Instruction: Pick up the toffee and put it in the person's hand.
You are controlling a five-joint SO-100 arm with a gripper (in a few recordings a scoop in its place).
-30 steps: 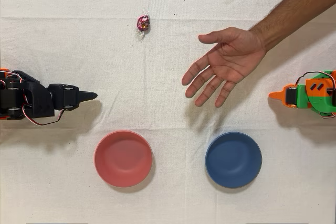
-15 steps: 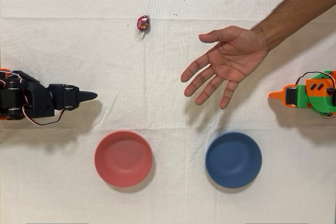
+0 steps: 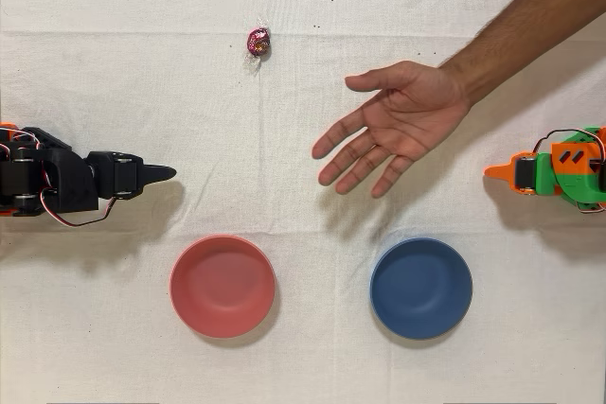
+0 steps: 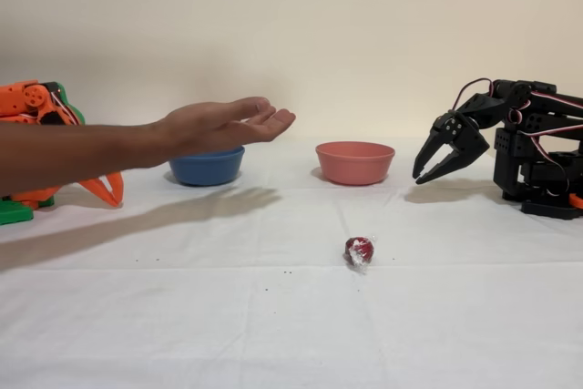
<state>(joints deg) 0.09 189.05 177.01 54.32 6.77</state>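
Note:
The toffee [image 3: 258, 42] is a small candy in a shiny magenta-red wrapper lying on the white cloth; in the fixed view the toffee [image 4: 359, 250] sits near the front. The person's hand [image 3: 393, 125] hovers palm up with spread fingers, to the right of the candy in the overhead view, and the hand [image 4: 228, 125] is held above the table. My black gripper [image 3: 167, 173] rests at the left edge, far from the candy. In the fixed view the gripper [image 4: 423, 177] points downward, its fingertips close together and holding nothing.
A red bowl [image 3: 222, 286] and a blue bowl [image 3: 420, 288] stand along the lower part of the overhead view. The idle orange arm [image 3: 554, 173] sits at the right edge. White cloth covers the table.
The person's hand has drifted a little to the left in the overhead view, towards the table's middle. My arm and the toffee have not moved.

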